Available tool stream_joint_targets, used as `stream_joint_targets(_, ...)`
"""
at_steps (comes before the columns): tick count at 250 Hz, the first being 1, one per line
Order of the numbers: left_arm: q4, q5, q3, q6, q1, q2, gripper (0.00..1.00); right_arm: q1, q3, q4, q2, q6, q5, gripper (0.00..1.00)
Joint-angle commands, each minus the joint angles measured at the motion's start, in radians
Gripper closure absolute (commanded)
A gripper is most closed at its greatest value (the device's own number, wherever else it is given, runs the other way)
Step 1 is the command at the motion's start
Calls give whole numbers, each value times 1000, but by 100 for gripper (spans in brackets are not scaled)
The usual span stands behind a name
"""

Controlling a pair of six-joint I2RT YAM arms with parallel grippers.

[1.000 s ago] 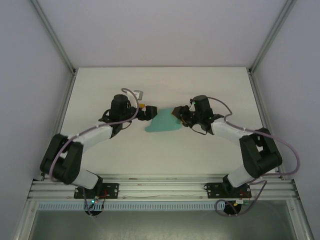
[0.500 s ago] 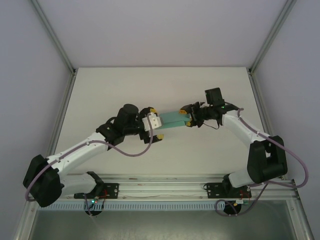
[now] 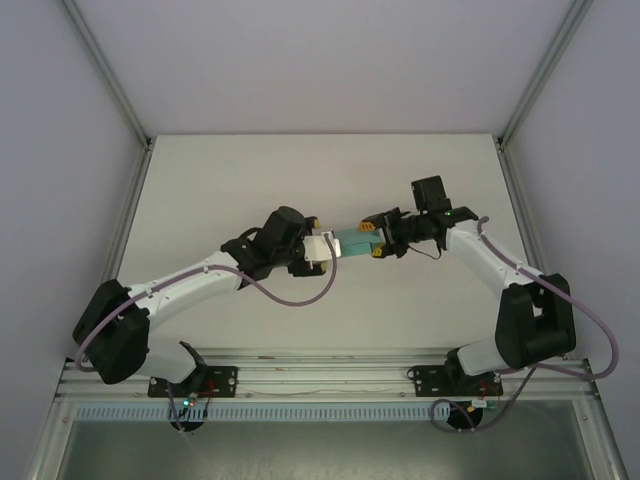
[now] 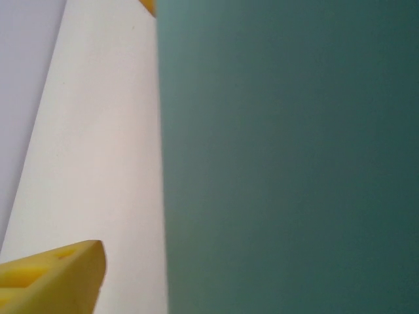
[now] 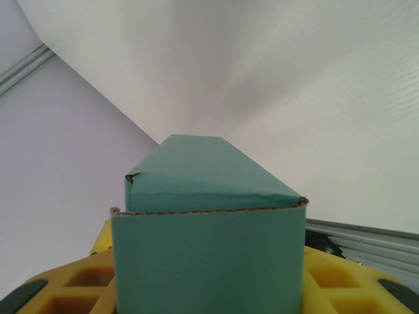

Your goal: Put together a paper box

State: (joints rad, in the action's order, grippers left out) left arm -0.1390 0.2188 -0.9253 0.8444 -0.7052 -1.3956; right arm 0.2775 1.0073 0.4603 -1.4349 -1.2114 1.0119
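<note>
The paper box is a small teal-green card box held above the table between the two grippers. My right gripper is shut on its right end. In the right wrist view the paper box stands between the yellow fingers, its top flap edge showing. My left gripper is at the box's left end. In the left wrist view the box's teal face is very close, with one yellow finger far out at the lower left, so the jaws stand wide and open.
The white table lies inside an aluminium frame with grey walls. A rail runs along the near edge by the arm bases. Both arms' purple cables loop beside them.
The left arm has swung right and brought its gripper up to the box's left end. The card went from a flat sheet to a narrow box. The right gripper holds almost still.
</note>
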Motion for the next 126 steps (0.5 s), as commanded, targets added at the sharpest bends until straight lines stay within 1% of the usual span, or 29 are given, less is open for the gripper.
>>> stream_joint_targets(1, 19, -25, -37, 19, -7, 1, 29, 3, -2, 7, 23, -11, 69, 51)
stream_joint_targets(12, 26, -31, -33, 17, -7, 6, 35, 2, -1, 5, 26, -7, 69, 51)
stream_joint_targets(28, 44, -36, -26, 16, -7, 14, 42, 3, -3, 2, 30, -6, 64, 50)
stream_joint_targets(45, 35, -36, -34, 5, -7, 21, 46, 3, -6, 1, 30, -2, 64, 47)
stream_joint_targets(65, 3, -26, -49, 2, -6, 29, 49, 3, -12, 3, 32, 2, 63, 35)
stream_joint_targets(74, -6, -25, -53, 4, -7, 30, 52, 2, -9, 2, 34, 8, 65, 29)
stream_joint_targets(84, -14, -27, -56, 6, -7, 32, 54, 3, 0, 1, 40, 21, 56, 26)
stream_joint_targets(98, -22, -36, -58, 3, -7, 33, 58, -4, 29, 37, 45, 61, 38, 17)
stream_joint_targets(105, -30, -41, -58, 2, -7, 33, 59, -6, 48, 64, 47, 85, 28, 11)
stream_joint_targets(109, -35, -42, -59, 2, -7, 33, 59, -9, 61, 79, 46, 100, 23, 3)
stream_joint_targets(111, -38, -43, -61, 2, -7, 33, 59, -10, 67, 86, 47, 109, 20, 0)
stream_joint_targets(126, -61, -45, -59, 2, -6, 36, 60, -29, 113, 167, 51, 175, -48, 0)
